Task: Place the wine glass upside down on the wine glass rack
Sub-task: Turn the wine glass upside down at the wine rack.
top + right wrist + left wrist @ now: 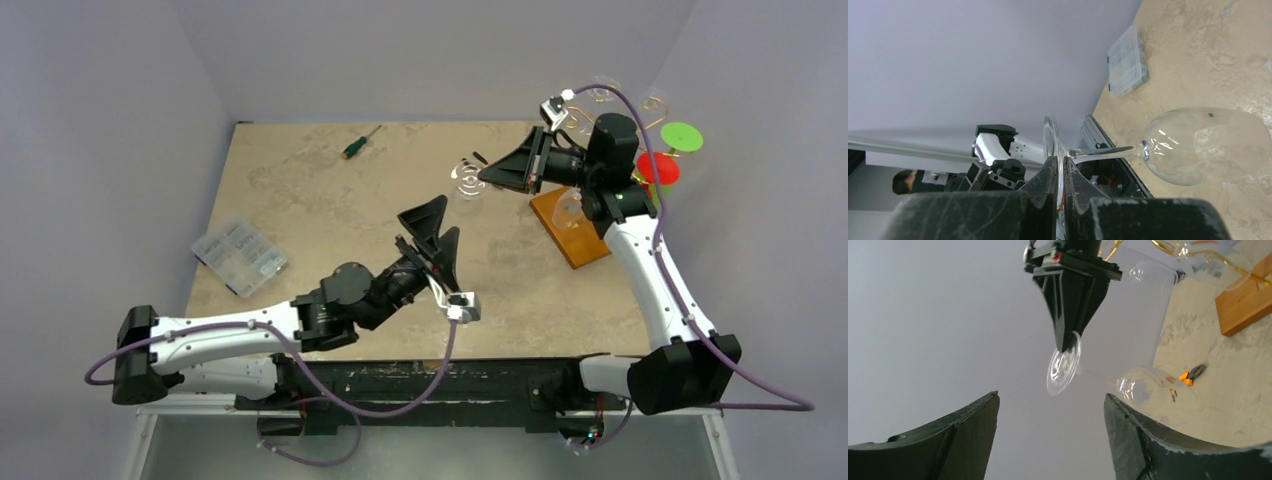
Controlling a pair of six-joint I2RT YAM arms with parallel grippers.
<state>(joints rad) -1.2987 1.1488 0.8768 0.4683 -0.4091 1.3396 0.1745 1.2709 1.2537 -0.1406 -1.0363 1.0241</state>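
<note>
My right gripper [1059, 162] is shut on the rim of the wine glass's round foot [1050, 137]. The clear wine glass [1208, 145] hangs upside down above the table, stem upright, bowl pointing down. From above, the right gripper [492, 176] holds the glass [466, 175] over the table's middle, left of the wine glass rack. The rack has an orange-brown wooden base [572, 232] and gold wire arms [655, 120]. My left gripper [432, 232] is open and empty, just beside the glass; in its own view the left gripper [1050, 405] sees the foot [1064, 365] ahead, untouched.
A clear plastic compartment box [238, 255] lies near the left edge. A green-handled screwdriver [360, 142] is at the back. Green [682, 135] and red [658, 168] discs sit by the rack. Another clear glass [567, 207] hangs over the rack base.
</note>
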